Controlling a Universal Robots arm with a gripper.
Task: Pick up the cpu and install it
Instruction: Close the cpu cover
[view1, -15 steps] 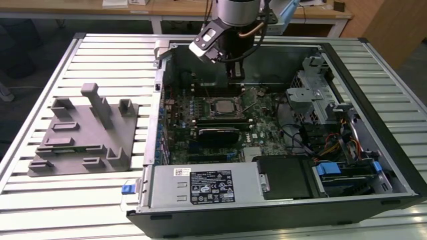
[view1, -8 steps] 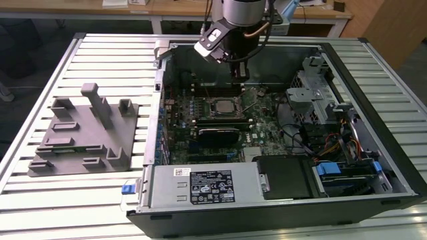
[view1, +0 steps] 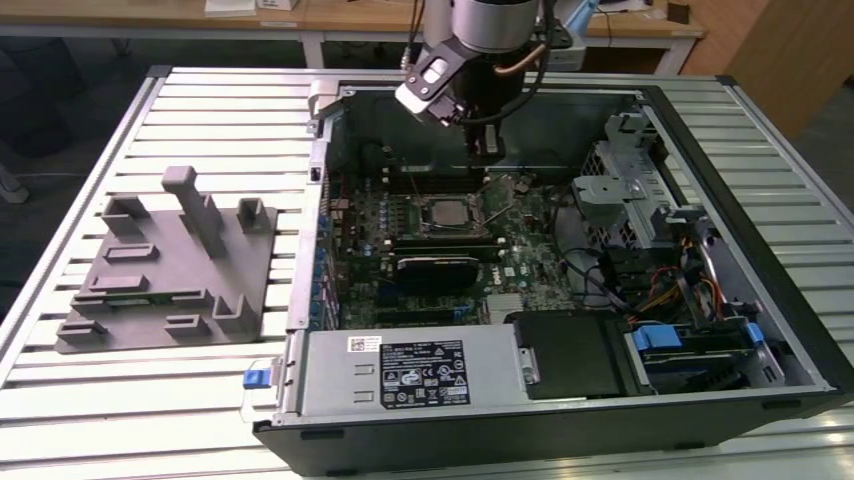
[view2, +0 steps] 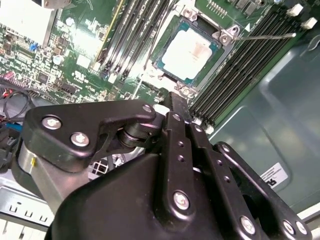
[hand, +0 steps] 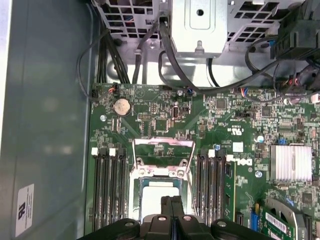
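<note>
Seemingly I'm nearly done: the cpu (view1: 445, 212) sits in the motherboard socket (view2: 226, 36), at seven o'clock from my gripper (view1: 485, 172) in the exterior view. Jaws pinched together, empty. The retaining frame (hand: 163, 143) looks unlatched.

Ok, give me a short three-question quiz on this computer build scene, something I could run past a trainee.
1. True or false: the cpu lies on the grey tray.
2. In the exterior view, on which side of the computer case does the grey tray stand? A) the view's left B) the view's right C) inside the case
3. Which thing is the tool nearest to?

Key:
1. False. It sits in the motherboard socket.
2. A.
3. The cpu in its socket. The tool holds nothing.
</note>
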